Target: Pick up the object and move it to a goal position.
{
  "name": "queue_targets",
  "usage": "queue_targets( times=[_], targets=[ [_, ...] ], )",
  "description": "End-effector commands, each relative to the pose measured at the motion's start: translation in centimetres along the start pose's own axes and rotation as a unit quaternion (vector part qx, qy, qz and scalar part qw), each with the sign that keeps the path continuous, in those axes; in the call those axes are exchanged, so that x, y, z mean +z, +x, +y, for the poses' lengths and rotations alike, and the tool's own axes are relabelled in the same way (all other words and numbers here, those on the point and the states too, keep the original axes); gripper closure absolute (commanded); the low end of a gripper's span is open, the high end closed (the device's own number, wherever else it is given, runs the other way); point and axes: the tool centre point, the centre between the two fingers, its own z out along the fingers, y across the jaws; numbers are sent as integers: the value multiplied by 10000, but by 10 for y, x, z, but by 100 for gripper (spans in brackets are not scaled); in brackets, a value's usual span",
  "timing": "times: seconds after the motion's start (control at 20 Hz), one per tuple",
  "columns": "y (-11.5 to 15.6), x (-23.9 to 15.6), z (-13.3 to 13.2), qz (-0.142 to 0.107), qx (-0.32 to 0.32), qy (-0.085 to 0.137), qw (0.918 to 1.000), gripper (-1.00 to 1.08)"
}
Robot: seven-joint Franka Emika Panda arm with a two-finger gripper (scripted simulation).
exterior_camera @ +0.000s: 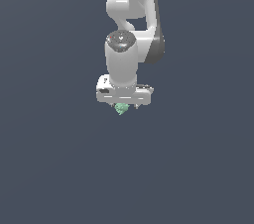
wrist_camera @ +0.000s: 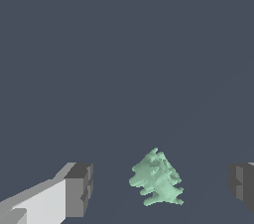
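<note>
Two dark pads (wrist_camera: 79,188) poke into the lower corners of the wrist view, one at lower left, the other just showing at the right edge, with the mint-green object (wrist_camera: 158,178) between them and touching neither. So the pincer (wrist_camera: 161,188) stands wide open, holding nothing. In the exterior view the arm (exterior_camera: 130,15) hangs down the upper middle of the frame, and the object (exterior_camera: 121,108) peeks out just under the pincer (exterior_camera: 124,105), near frame centre, on the plain grey table (exterior_camera: 54,168).

From where I stand, the lump looks slightly closer to the left pad than the right. If the pads close like that, one could reach it first and shove it sideways. It is also knobbly and tiny, so the pads might catch only a nub and let it twist or pop free on the lift. I can't tell whether the pads are low enough yet; closing too high would pinch air.
</note>
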Motion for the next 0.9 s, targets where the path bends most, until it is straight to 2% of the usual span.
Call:
queue_targets(
  times=[0.0, 0.15, 0.45, 0.85],
  targets=[
    [0, 0, 0, 0, 0, 0, 10000, -92],
    [1, -2, 7, 16, 24, -19, 10000, -92],
    [5, -11, 40, 89, 195, -115, 9997, -92],
    [3, -8, 39, 87, 106, -114, 9998, -92]
  ],
)
